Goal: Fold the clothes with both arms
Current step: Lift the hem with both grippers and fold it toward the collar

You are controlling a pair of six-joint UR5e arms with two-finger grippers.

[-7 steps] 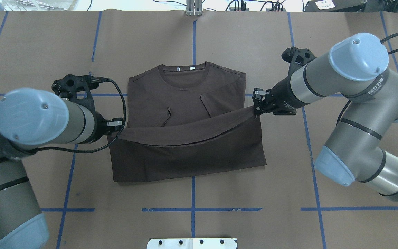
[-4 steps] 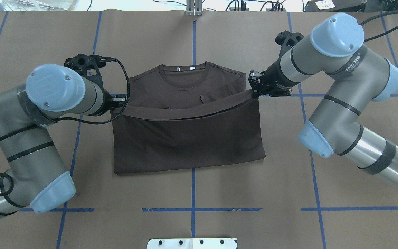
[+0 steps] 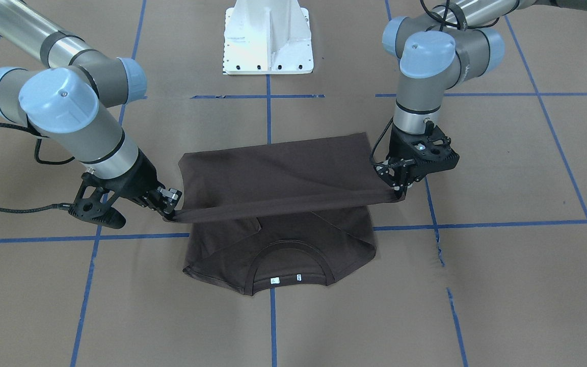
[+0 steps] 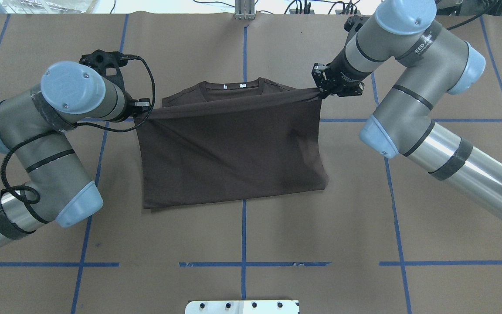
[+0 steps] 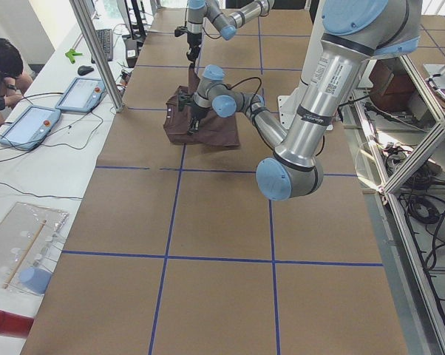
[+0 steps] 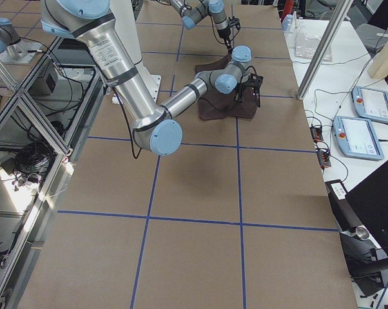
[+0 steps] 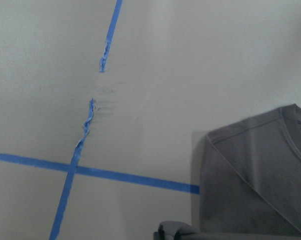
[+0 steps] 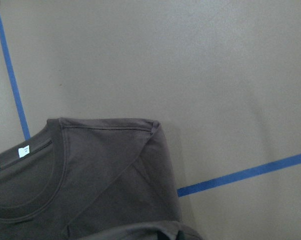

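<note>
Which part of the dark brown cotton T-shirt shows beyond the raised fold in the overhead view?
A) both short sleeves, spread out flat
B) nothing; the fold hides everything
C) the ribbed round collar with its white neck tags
C: in the overhead view the ribbed round collar and white neck tags lie bare past the lifted edge of the dark brown cotton T-shirt.

Grey metal arms (image 4: 412, 100), light blue joint caps (image 4: 73, 87), black cables (image 4: 151, 80)

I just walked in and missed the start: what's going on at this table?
A fold is under way. The robot's left claw and right claw each pinch a hem corner of a dark brown T-shirt, holding that edge raised and stretched over its chest, with the collar showing. It is not yet laid flat.
</note>
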